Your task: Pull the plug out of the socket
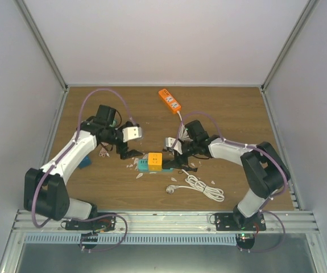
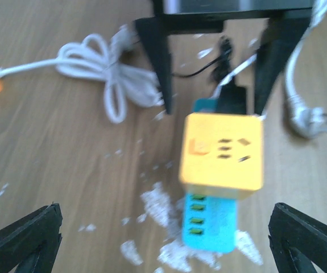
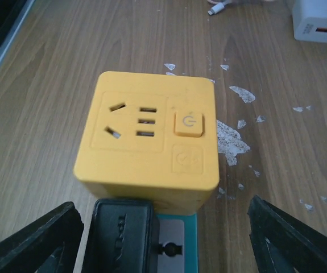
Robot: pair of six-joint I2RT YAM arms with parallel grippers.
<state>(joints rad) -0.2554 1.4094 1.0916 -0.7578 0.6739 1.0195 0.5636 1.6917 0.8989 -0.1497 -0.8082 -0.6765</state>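
Two arms face one yellow plastic cube socket (image 3: 149, 133) on its teal block (image 3: 177, 244) at mid wooden surface (image 3: 38, 85). The left claw (image 2: 163, 233) and the right claw (image 3: 166, 227) are both spread wide and hold nothing. One black plug (image 3: 123, 236), cut off by the frame, sits against the socket's right face with its pins hidden. One orange power strip (image 1: 169, 99) lies far, and one white coiled cable (image 1: 200, 186) lies near right.

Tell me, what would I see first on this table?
A bright yellow cube socket sits right in the middle, with a black plug at its side. An orange power strip lies at the back, and a coiled white cable lies near the front.
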